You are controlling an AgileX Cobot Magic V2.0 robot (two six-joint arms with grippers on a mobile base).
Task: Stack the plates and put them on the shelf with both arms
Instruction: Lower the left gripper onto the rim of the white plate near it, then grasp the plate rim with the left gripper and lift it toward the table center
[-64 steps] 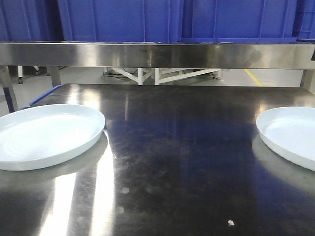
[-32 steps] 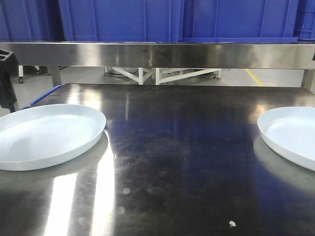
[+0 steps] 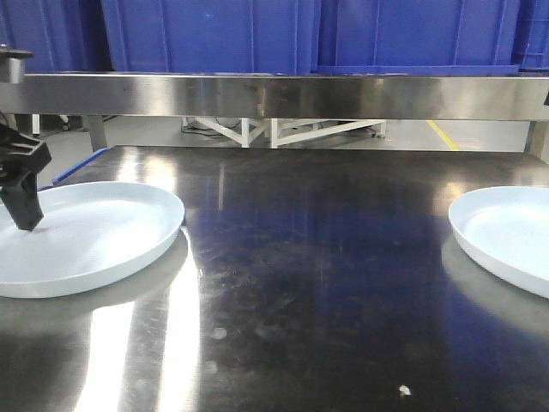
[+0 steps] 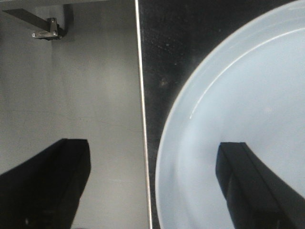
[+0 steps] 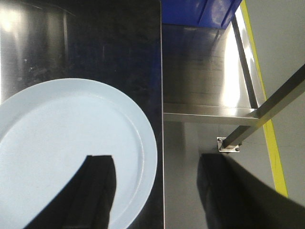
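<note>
Jaws apart, left gripper [image 4: 151, 191] straddling the left plate [image 4: 238, 95] rim, right gripper [image 5: 159, 195] likewise spread and high above the right plate [image 5: 62, 138] rim.

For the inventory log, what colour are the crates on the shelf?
The crates are plain blue, clearest in the front view.

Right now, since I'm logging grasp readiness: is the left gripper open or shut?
Open. The left wrist view shows the left gripper with fingers wide apart, one over the left plate, the other past the tabletop.
</note>
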